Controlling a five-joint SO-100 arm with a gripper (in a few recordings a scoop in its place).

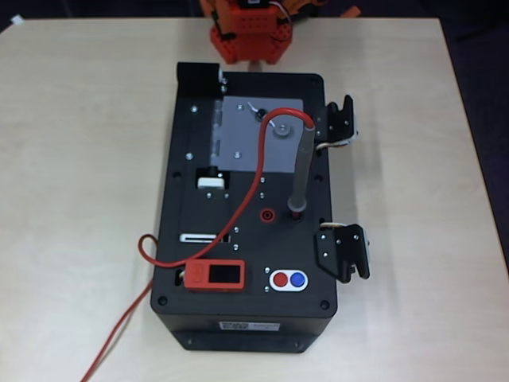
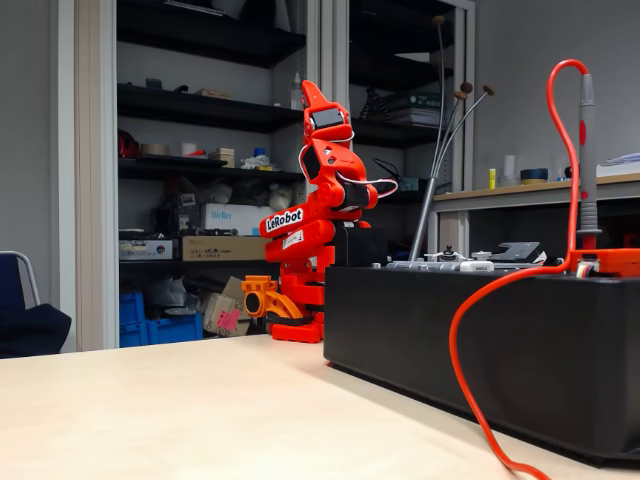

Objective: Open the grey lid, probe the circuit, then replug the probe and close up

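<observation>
Black box [image 1: 246, 318] on counter [image 1: 79, 159], grey lid [image 1: 258, 135] shut flat, probe [image 1: 301, 167] plugged upright in socket, red arm [image 2: 315, 220] folded behind, pincer [image 2: 318, 100] state unclear: fits either start or finish.

The box [image 1: 246, 239] was black on a pale wood-grain desk [image 1: 79, 159]. Its lid [image 1: 258, 135] was grey, the probe [image 1: 302, 167] grey with a red cable [image 1: 246, 207]. The meter [image 1: 215, 276] was red-orange, two buttons [image 1: 288, 279] red and blue, the arm [image 2: 315, 210] orange-red.
</observation>
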